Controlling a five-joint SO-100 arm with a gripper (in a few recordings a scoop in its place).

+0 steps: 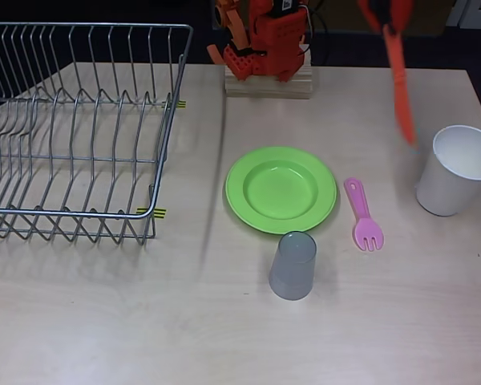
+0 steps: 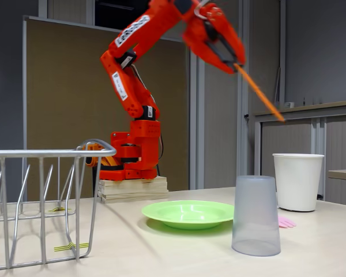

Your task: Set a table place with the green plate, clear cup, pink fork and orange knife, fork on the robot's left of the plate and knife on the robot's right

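The green plate (image 1: 280, 189) is sitting mid-surface (image 1: 104, 321), with the clear cup (image 1: 293, 265) standing upside down just below its rim and the pink fork (image 1: 362, 215) lying just to its right. The tool (image 1: 385, 16) at the top edge is gripping the orange knife (image 1: 401, 80), which is hanging near a white cup (image 1: 457, 170). A wire rack (image 1: 72, 128) is occupying the left side.

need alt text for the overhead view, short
The arm's pincer holds the orange knife in the air above a white cup. On the table sit the green plate, the pink fork right of it, the upside-down clear cup, and a wire dish rack at left.
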